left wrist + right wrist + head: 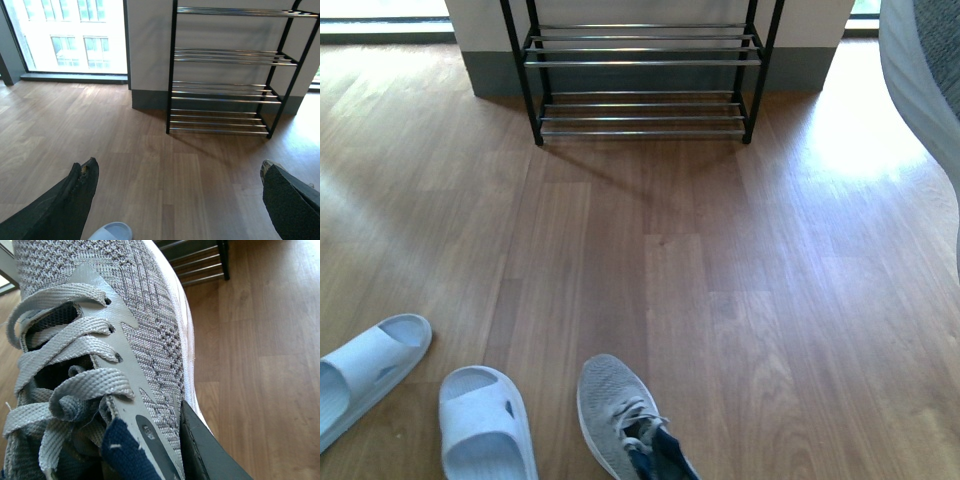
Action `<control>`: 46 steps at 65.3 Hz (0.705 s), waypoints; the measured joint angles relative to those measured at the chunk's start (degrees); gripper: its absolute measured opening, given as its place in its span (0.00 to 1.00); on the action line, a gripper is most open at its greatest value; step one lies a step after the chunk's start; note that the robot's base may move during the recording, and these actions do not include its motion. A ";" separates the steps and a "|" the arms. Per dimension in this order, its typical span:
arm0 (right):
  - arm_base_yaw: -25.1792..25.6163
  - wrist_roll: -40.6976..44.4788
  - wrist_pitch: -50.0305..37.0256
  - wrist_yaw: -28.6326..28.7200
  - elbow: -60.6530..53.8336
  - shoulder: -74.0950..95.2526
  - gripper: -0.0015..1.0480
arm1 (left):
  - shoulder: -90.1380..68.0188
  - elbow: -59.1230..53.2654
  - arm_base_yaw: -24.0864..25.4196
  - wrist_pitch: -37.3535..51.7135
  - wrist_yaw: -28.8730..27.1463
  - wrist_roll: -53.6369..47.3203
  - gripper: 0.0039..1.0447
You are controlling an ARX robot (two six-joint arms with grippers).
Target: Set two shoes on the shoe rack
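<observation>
Right gripper (pixel 175 440) is clamping the lifted sneaker (pixel 150 340) by its side wall near the navy collar. We are seeing one dark finger (pixel 205 455) pressing flat against the grey knit; the second finger is hidden from us.

In the front view this sneaker is hanging high at the right edge, white sole turned toward us, up off the wood floor (pixel 670 280) and well apart from the shoe rack (pixel 645 75).

The rack is standing against the far wall, its chrome rods catching the light.

Left gripper (pixel 177 169) is hovering released, its two dark fingers (pixel 82 182) spreading wide over bare floor and facing the rack.

The other sneaker (pixel 625 420) is lying on the floor at the near edge, toe pointing toward the rack, laces sitting loose.

Just beside it, on its left, a pale slipper (pixel 485 425) is resting. A second slipper (pixel 365 370) is lying further left, angled outward.
</observation>
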State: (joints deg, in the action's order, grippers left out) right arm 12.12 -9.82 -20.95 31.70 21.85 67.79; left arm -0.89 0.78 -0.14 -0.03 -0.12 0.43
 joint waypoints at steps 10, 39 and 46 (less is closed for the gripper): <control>0.02 0.02 0.00 -0.24 0.00 0.00 0.02 | 0.00 0.00 0.00 0.00 0.07 0.00 0.91; 0.55 0.07 0.02 -0.35 -0.07 0.00 0.02 | -11.28 6.14 -8.61 -13.51 -22.64 10.49 0.91; 0.52 0.09 0.02 -0.52 -0.09 -0.02 0.02 | -33.18 10.43 -15.26 -12.33 -41.18 26.51 0.91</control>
State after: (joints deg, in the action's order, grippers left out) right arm 12.64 -9.74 -20.93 31.18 21.76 67.77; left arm -34.06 11.20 -15.40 -12.36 -41.30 26.94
